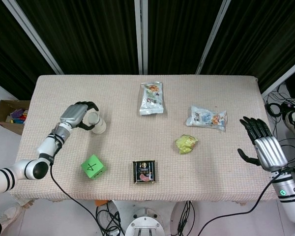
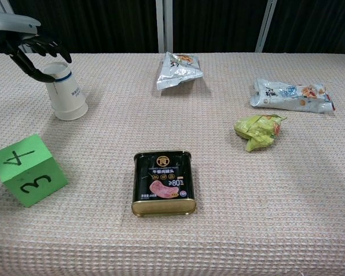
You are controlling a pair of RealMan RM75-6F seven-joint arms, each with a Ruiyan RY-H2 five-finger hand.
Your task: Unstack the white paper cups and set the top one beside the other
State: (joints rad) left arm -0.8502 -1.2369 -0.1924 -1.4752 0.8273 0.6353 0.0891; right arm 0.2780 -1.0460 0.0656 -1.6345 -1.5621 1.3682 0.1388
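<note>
While the right robot hand (image 1: 263, 142) hangs spread and empty far across the bench (image 1: 118, 147), the left robot hand (image 1: 78, 115) curls around the upturned stacked white paper cups (image 2: 64, 92) at the left, touching the top.

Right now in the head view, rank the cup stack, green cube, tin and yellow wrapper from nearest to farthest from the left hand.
1. White paper cups: at the fingers of the left hand, far left.
2. Green cube: front left, toward the table's front edge.
3. Black tin: front centre.
4. Crumpled yellow wrapper: right of centre, farthest.
</note>
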